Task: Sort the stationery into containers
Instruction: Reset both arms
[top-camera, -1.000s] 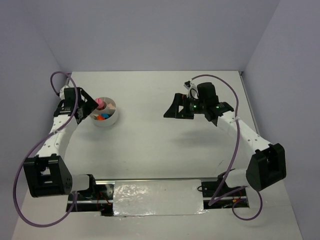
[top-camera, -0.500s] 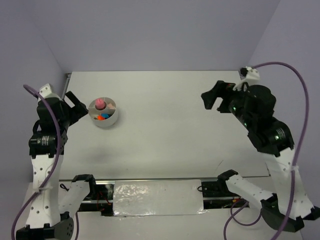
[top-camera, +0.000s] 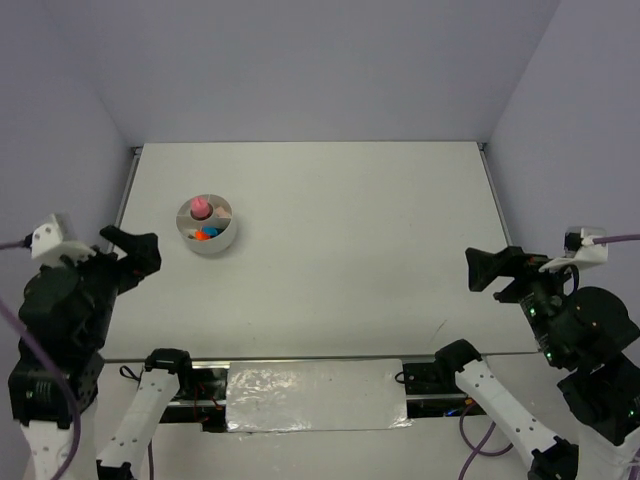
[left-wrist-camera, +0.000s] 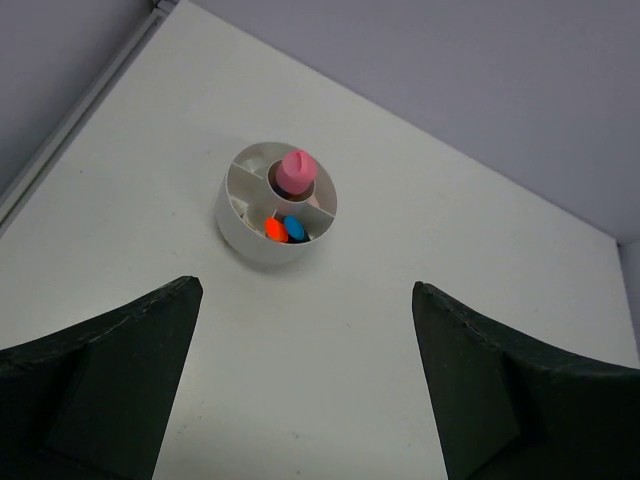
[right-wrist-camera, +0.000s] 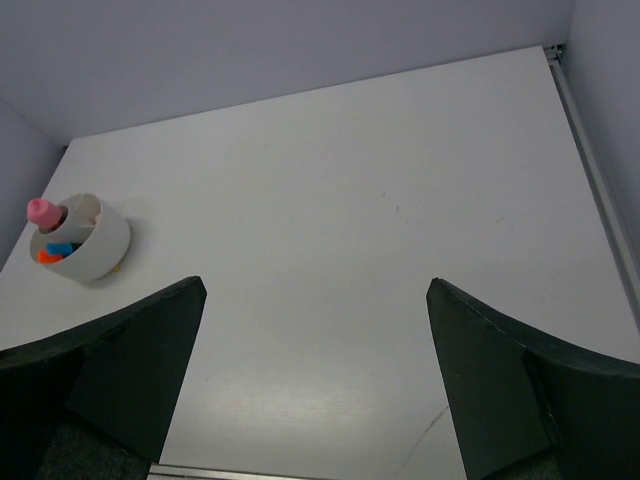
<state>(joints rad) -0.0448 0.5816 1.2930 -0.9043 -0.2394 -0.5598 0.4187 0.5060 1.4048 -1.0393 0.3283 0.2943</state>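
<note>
Retreated nearward, left end effector (left-wrist-camera: 302, 292) and right end effector (right-wrist-camera: 315, 287) gape, seemingly empty.

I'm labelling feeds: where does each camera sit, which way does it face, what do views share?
Top external: high behind the bases, looking down on the table; left arm and right arm show.
Left wrist: on left arm, facing the white bowl between open jaws.
Right wrist: on right arm, facing across the table; open jaws below.
Shared: the white bowl with pink tube.
</note>
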